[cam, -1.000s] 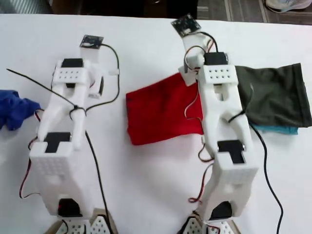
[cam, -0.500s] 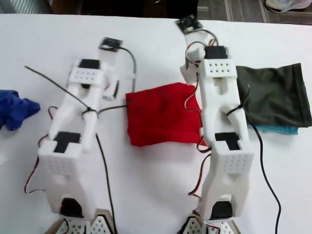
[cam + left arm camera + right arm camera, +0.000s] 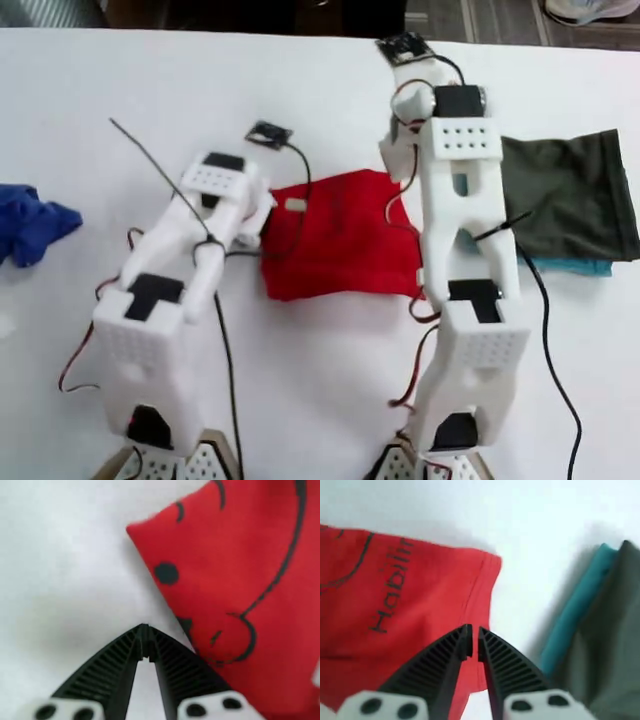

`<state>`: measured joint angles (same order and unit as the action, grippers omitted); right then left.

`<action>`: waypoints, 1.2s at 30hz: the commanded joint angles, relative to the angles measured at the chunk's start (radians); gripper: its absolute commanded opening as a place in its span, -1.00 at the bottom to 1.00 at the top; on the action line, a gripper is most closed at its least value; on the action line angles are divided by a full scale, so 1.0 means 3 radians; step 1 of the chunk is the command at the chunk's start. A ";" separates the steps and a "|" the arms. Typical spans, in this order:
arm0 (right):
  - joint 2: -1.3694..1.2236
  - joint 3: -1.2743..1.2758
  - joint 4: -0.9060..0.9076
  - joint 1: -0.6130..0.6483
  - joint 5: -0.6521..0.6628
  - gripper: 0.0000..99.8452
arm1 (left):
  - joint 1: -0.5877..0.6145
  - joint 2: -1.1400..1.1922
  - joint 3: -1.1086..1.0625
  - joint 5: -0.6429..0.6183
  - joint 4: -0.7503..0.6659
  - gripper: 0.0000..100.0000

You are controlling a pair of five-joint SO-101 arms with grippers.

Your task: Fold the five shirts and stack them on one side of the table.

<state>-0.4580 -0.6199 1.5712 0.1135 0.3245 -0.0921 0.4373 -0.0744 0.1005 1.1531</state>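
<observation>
The red shirt (image 3: 340, 235) lies folded into a flat rectangle on the table (image 3: 300, 80) between the two arms. It has not yet joined the stack at the right side, where a dark green shirt (image 3: 570, 195) rests folded on a teal shirt (image 3: 572, 267). A blue shirt (image 3: 30, 222) sits crumpled near the table's left edge and needs folding. The left hand (image 3: 145, 645) is pressed together on nothing, just beside the red shirt's edge. The right hand (image 3: 474, 642) is over the opposite edge, its tips all but touching and apparently gripping nothing. By my reckoning the task is roughly half done.
</observation>
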 commanded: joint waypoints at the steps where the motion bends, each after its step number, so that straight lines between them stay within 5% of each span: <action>1: 0.0069 0.0066 -0.0279 -0.0033 -0.0041 -0.95 | -0.0020 -0.0440 -0.0320 0.0005 -0.0031 -0.95; 6: -0.0176 0.0471 -0.0780 -0.0043 -0.0051 -0.95 | -0.0041 -0.1340 -0.1230 0.0005 -0.0394 -0.95; 15: -0.0524 0.0511 -0.1102 0.0054 -0.0706 -0.95 | -0.0077 -0.2808 -0.3035 -0.0481 -0.2005 -0.95; 27: -0.0770 0.0511 -0.1102 0.0115 -0.0721 -0.95 | -0.0578 -0.3191 -0.3245 -0.0762 -0.2138 -0.94; 36: -0.0770 0.0537 -0.1082 0.0100 -0.0731 -0.95 | -0.0747 -0.2777 -0.3245 -0.0772 -0.2721 -0.94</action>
<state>-0.6989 -0.4572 1.2520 0.1442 0.1128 -0.3038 -0.4480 -1.0579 -0.1235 0.3874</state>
